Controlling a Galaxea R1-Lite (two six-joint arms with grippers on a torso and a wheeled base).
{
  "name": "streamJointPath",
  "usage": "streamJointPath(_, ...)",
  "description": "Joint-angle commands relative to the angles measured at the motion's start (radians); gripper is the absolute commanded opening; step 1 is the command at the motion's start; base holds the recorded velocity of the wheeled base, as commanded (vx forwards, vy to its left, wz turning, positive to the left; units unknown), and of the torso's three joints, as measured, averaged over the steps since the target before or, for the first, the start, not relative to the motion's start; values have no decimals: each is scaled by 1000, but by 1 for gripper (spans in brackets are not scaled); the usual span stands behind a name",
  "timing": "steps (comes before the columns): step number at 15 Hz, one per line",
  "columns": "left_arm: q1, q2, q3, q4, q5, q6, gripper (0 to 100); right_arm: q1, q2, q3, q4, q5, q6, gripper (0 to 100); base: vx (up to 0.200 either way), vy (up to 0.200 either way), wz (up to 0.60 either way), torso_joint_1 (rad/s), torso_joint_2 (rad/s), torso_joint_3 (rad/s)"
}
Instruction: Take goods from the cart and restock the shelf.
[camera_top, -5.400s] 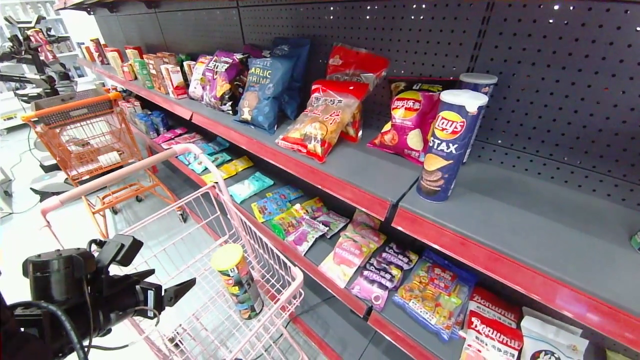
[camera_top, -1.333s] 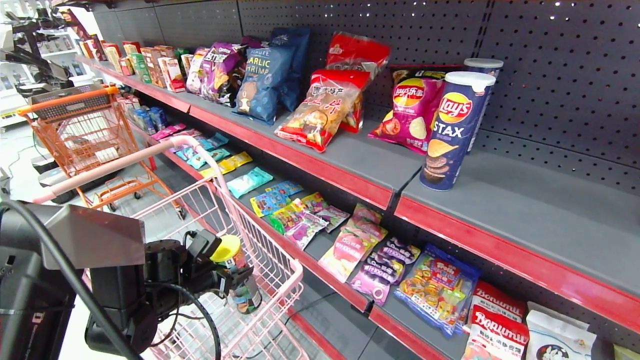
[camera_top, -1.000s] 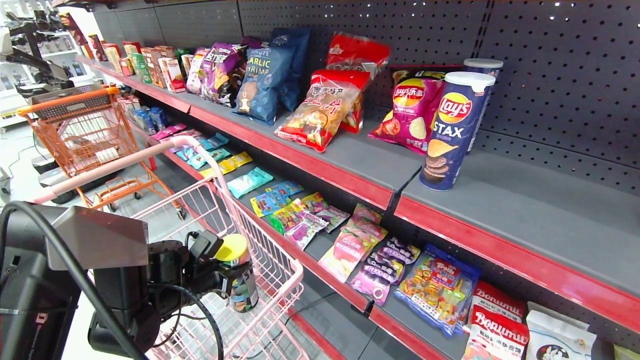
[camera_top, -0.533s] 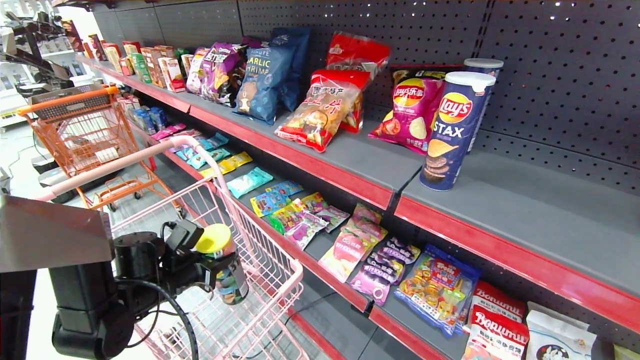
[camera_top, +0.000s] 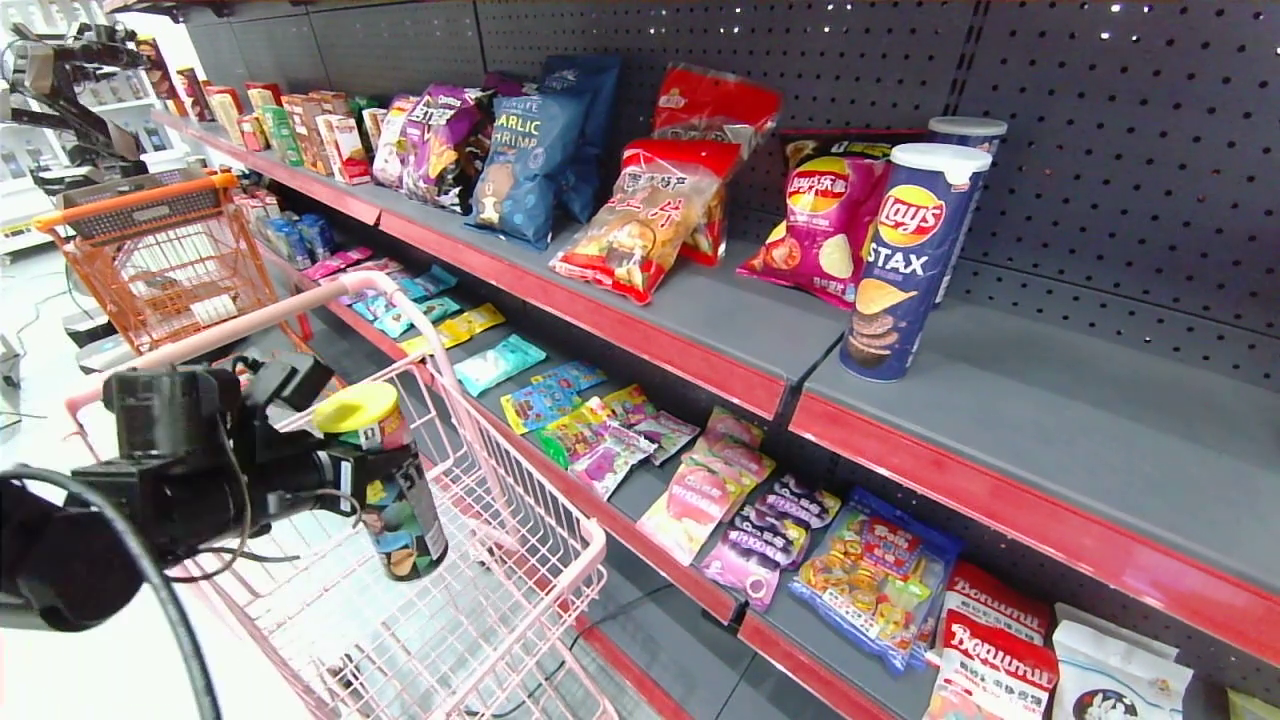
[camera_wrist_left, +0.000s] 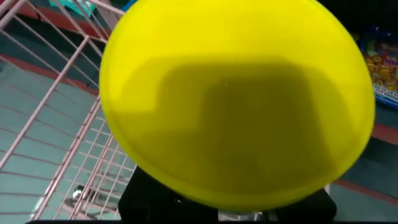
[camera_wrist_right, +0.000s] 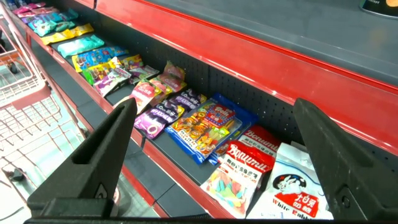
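My left pincer is clamped on the can just under its yellow lid. The can hangs over the basket of the pink cart, close to upright, its foot leaning a little toward the shelf. In the left wrist view the lid blocks nearly everything, so I would steer by the head view. The right pincer hangs with its fingers spread wide and nothing between them, facing the candy packs lower down.

The step, as I read it, is lifting the can out of the cart. The bare stretch to the right of the blue can looks like the natural slot.

I would lift first, until the can's foot is plainly above the cart rim and the shelf's red lip, and only then swing across. I can't tell from here whether the foot is above the wire wall.

The grip sits high on a tall can, so it may swing or slip if I hurry. That calls for slow, steady travel, with the wrist levelled so the base lands flat.

I'd come in well apart from the blue can and the chip bags, since a nudge could topple that can. I'd release only once the base rests on the shelf.
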Motion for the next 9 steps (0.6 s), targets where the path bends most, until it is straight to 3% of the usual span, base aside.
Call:
streamJointPath(1,5,-300,-188,304,16,-30,0,0,1,0,0,1,-1,100,0,0,0,0,0,0)
streamJointPath(2,5,-395,-228,463,13,-31,0,0,1,0,0,1,2,100,0,0,0,0,0,0)
streamJointPath(4,5,-548,-242,675,5,-28,0,0,1,0,0,1,5,100,0,0,0,0,0,0)
streamJointPath(5,5,-616,-231,729,4,-22,0,0,1,0,0,1,5,100,0,0,0,0,0,0)
streamJointPath(9,1,-789,-193,741,-9,-22,0,0,1,0,0,1,5,100,0,0,0,0,0,0)
